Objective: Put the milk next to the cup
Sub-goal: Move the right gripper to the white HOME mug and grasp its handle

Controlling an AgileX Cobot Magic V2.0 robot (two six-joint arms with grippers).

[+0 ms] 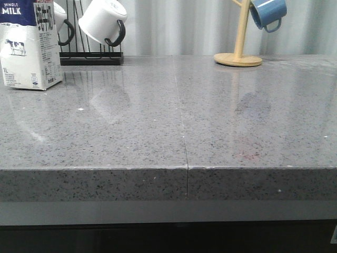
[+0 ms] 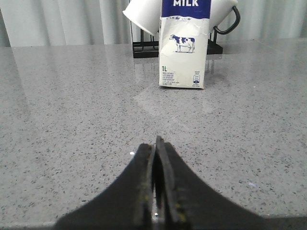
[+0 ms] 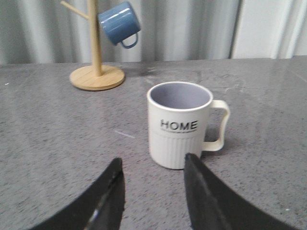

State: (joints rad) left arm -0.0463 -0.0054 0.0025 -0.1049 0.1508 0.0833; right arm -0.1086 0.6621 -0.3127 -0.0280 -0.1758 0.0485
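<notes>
Grey speckled stone is making up the counter (image 1: 210, 126), with pale corrugated panels running behind it. At the far left of the front view the milk (image 1: 29, 45) is standing upright on the counter, its cow picture facing forward and black characters showing on its side. Its top is running out of view, so whether it is sealed cannot be told. Just behind it a black wire rack (image 1: 92, 55) is holding a white mug (image 1: 104, 21) with a black handle, tipped on its side. Toward the far right a wooden mug tree (image 1: 239, 47) is carrying a blue mug (image 1: 268, 13) on one peg, mouth angled downward.

The cup (image 3: 178, 124) is showing only in the right wrist view, sitting upright on the counter with its handle (image 3: 217, 127) sticking out sideways; what can be seen of its inside is looking empty. The right gripper (image 3: 153, 179) is hanging close in front of it, fingers partly open and gripping nothing.

The left gripper (image 2: 156, 153) is pointing at the milk from well back, its fingers pressed together with nothing between them.
</notes>
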